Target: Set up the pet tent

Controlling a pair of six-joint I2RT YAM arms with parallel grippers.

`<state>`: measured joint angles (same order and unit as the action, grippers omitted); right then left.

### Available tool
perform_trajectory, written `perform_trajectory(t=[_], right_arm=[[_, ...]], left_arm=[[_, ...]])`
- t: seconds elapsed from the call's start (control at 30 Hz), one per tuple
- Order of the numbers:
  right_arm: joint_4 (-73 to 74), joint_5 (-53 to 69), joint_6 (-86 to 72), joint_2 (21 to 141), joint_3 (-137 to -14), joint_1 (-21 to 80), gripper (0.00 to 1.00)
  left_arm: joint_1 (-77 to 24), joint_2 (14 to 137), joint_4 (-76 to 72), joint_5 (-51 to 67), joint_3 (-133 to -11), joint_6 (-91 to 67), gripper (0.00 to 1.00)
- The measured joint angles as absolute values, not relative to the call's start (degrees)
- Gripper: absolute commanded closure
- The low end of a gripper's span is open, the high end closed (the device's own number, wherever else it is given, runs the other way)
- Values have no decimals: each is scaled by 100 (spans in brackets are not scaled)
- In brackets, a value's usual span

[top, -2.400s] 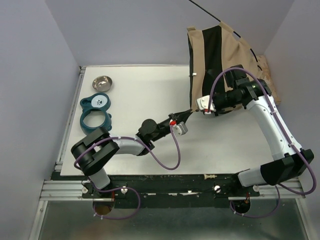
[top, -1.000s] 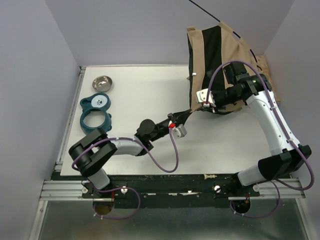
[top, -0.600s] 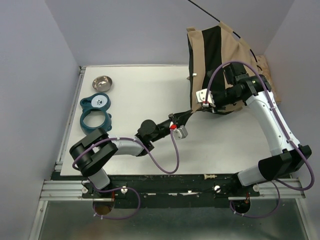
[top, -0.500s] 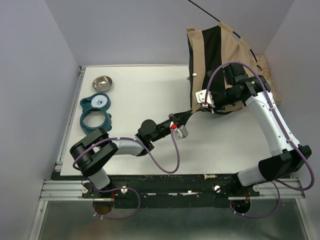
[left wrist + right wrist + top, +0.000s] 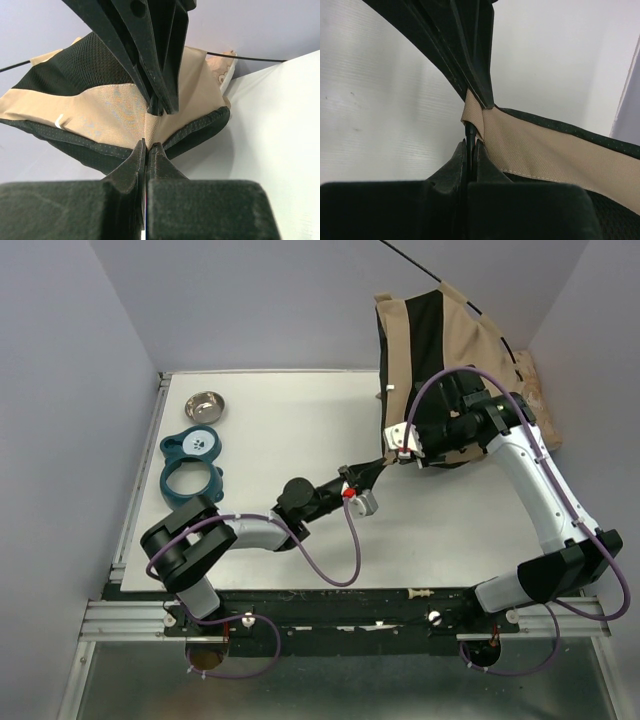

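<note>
The pet tent (image 5: 455, 340) stands crumpled at the tabletop's far right corner. Nearest, the left tool (image 5: 379, 467) pinches its tan lower edge, and just beyond, the right tool (image 5: 393, 454) pinches it too. Uneven pulling could slip the thin fabric free.

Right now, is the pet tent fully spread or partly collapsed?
Partly collapsed: the pet tent sags creased in the corner, left end effector and right end effector pinching its edge.
</note>
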<state>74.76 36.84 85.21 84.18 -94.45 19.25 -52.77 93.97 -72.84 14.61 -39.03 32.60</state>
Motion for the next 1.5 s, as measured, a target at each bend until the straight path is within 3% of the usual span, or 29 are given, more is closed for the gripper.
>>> perform_trajectory(t=[0.17,0.37,0.47,0.83,1.23,1.5], right_arm=[[7397,3573,8442,8407,-9406,2027,99],[7330,3312,8305,8359,-9400,2091,67],[7332,3020,8191,8342,-9400,2093,58],[7408,2567,8020,8204,-9522,1914,54],[7522,2626,7935,8132,-9913,1874,60],[7599,2834,8023,8121,-10079,1868,53]], left_arm=[[-5301,9467,-7258,1459,-4001,3323,100],[-5330,9500,-7159,1367,-4134,3382,100],[-5339,9504,-7212,1299,-4204,3398,100],[-5336,9504,-7251,1223,-4202,3452,100],[-5339,9504,-7568,1227,-4204,3538,100],[-5336,9504,-7599,1223,-4204,3544,100]])
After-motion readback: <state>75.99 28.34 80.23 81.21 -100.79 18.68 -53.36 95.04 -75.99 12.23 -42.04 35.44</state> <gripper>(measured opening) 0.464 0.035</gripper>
